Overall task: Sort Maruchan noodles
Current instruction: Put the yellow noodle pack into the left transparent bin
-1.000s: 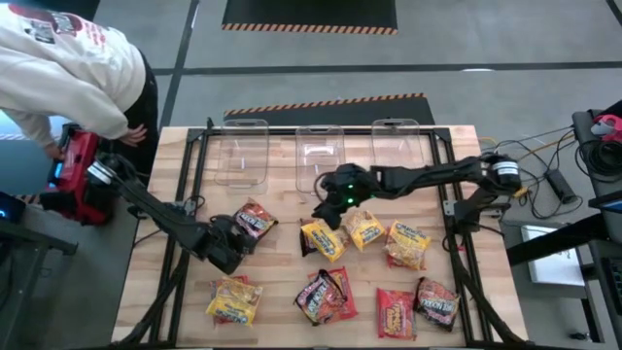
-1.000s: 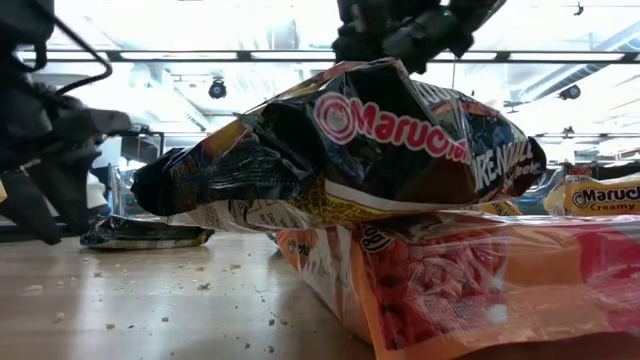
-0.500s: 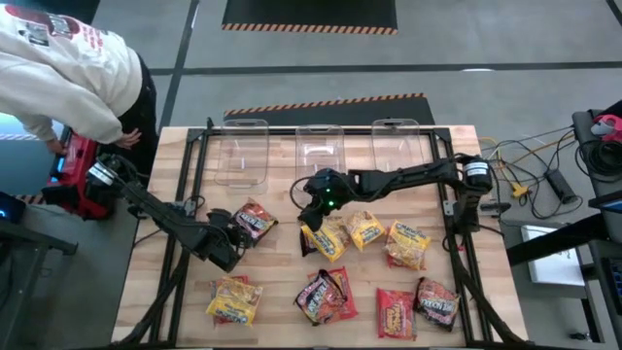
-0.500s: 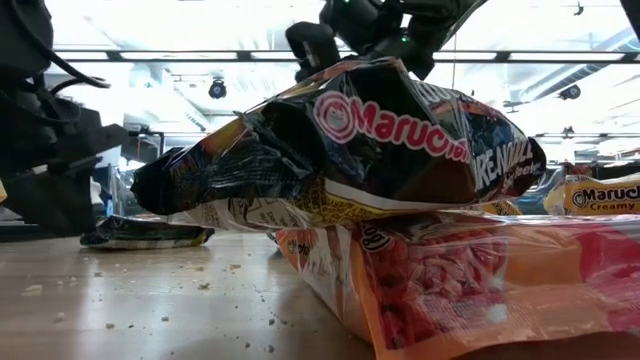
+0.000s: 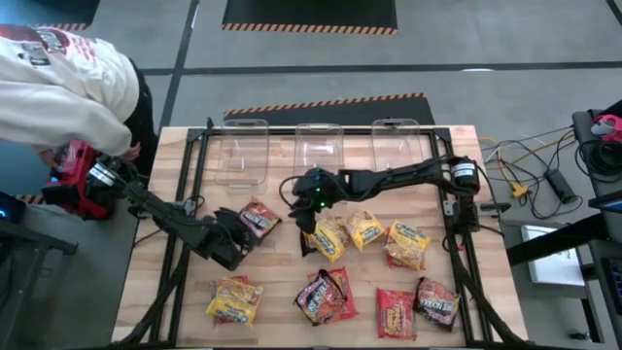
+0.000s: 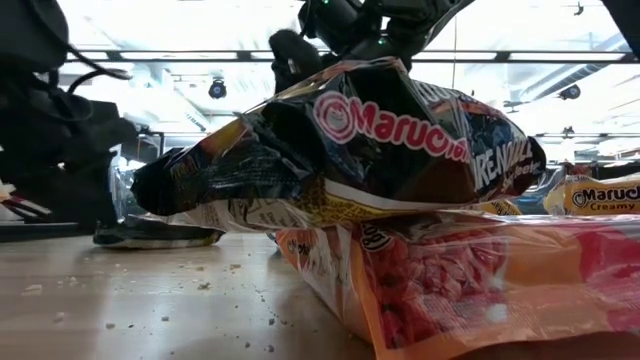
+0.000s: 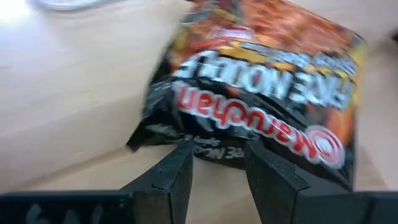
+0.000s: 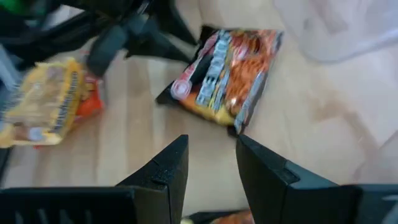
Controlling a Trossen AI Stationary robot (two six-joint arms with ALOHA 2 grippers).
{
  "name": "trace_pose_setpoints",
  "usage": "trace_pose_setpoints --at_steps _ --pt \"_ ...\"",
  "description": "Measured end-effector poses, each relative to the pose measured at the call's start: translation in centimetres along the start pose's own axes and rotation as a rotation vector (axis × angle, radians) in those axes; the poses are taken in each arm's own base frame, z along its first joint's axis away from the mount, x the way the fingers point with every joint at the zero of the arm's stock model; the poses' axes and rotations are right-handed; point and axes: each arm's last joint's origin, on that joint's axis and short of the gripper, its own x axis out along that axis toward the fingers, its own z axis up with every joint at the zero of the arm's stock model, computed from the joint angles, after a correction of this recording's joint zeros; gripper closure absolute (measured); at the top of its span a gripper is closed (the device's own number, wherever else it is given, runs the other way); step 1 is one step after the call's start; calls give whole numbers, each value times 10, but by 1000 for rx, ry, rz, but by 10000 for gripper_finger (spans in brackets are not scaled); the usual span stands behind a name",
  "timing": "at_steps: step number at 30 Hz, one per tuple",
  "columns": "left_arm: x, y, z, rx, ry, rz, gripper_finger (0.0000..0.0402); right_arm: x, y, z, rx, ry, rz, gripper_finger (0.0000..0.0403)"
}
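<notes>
Several Maruchan noodle packets lie flat on the wooden table in yellow, red and dark wrappers. One dark packet (image 5: 256,220) (image 7: 261,81) lies left of centre. My left gripper (image 5: 233,234) (image 7: 217,149) is open, slanting down at that packet's near edge. My right gripper (image 5: 294,199) (image 8: 211,142) is open above bare table to the right of the same packet (image 8: 227,74), with nothing between its fingers. In the low view another dark packet (image 6: 380,140) rests on a red one (image 6: 480,280). My left gripper's fingertips (image 7: 180,155) stand on either side of the dark packet's near edge (image 7: 214,144), coming slanting down from the table's left. Whether they touch the wrapper I cannot tell.
Three clear bins (image 5: 241,151) (image 5: 319,151) (image 5: 397,144) stand along the far edge. Yellow packets (image 5: 364,229) lie at centre and near left (image 5: 233,299). Red and dark ones (image 5: 396,311) lie near the front. A person (image 5: 58,78) bends beside the table's far left corner.
My right gripper has moved toward the table's left, from above the yellow packets toward the dark packet, rolling as it went. My left gripper has rolled about its own line while staying in place at the dark packet.
</notes>
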Motion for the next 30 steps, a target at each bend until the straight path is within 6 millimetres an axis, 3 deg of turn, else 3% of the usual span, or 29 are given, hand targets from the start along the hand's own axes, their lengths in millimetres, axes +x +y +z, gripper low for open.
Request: trace_pose_setpoints --at_steps 7,12,22,30 --pt "3 -16 3 76 3 -127 274 6 -4 -2 -105 1 -54 280" --pt "1 -31 6 100 -9 -243 274 5 -5 -9 -59 67 -68 280" --pt "-10 -64 18 97 -74 -521 274 -23 4 -12 72 217 -78 280" --pt "11 -83 25 -23 -130 -603 274 -53 24 -20 86 353 -97 280"
